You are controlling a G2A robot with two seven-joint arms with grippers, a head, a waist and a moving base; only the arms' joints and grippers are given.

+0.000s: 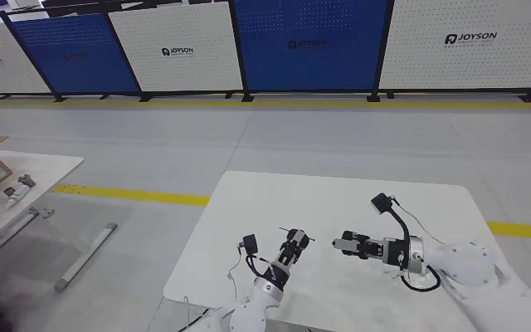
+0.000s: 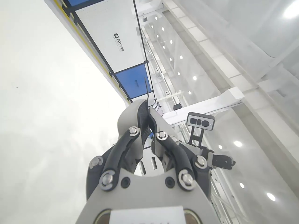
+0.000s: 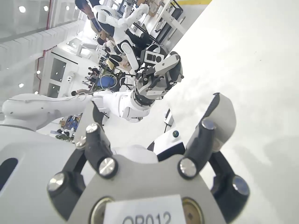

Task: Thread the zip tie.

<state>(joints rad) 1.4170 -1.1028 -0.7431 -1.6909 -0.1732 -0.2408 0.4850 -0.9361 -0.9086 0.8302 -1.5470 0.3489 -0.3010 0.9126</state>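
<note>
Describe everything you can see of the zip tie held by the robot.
The zip tie is a thin, black, plastic-looking strip. It is pinched in the left gripper, which is shut on it; a short, slightly bent end sticks out past the gripper's tips. Its head cannot be made out. It is held above the white table, touching nothing else.

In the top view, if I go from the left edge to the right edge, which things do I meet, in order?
Side table → left gripper, shut on the zip tie → right gripper, open.
</note>
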